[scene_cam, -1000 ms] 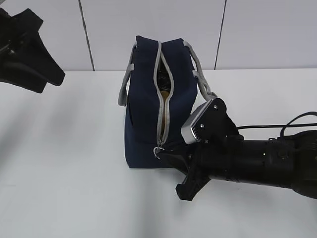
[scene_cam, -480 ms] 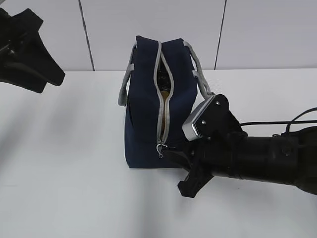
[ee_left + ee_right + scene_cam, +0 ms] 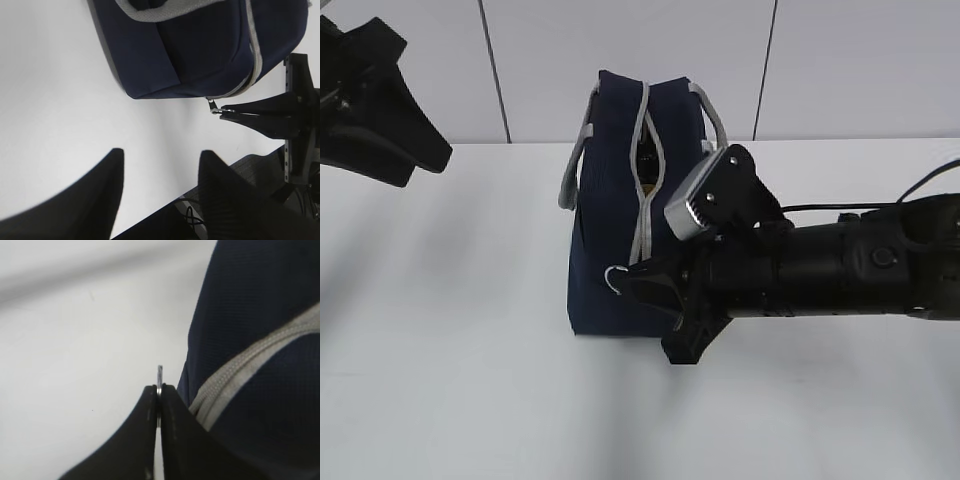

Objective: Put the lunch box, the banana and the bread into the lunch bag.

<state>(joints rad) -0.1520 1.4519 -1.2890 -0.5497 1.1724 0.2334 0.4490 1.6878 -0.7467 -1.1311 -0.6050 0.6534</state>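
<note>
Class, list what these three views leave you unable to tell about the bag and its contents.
- What the bag holds: exterior view, only a dark gap in the zipper.
- Bag's far side: all views, hidden by itself.
- Zipper top: left wrist view, cut by the edge.
- Ring pull: right wrist view, edge-on in the right tool.

You've got a plain white table (image 3: pixel 460 330), matte, w/ soft grey shadows across the left side. Only thing standing directly on it is the lunch bag (image 3: pixel 610 230), navy w/ grey zipper & strap handles, upright near the back-centre, its base flat on the surface. In the left wrist view the table (image 3: pixel 60 100) shows bare white beside the lunch bag (image 3: pixel 200 45).
</note>
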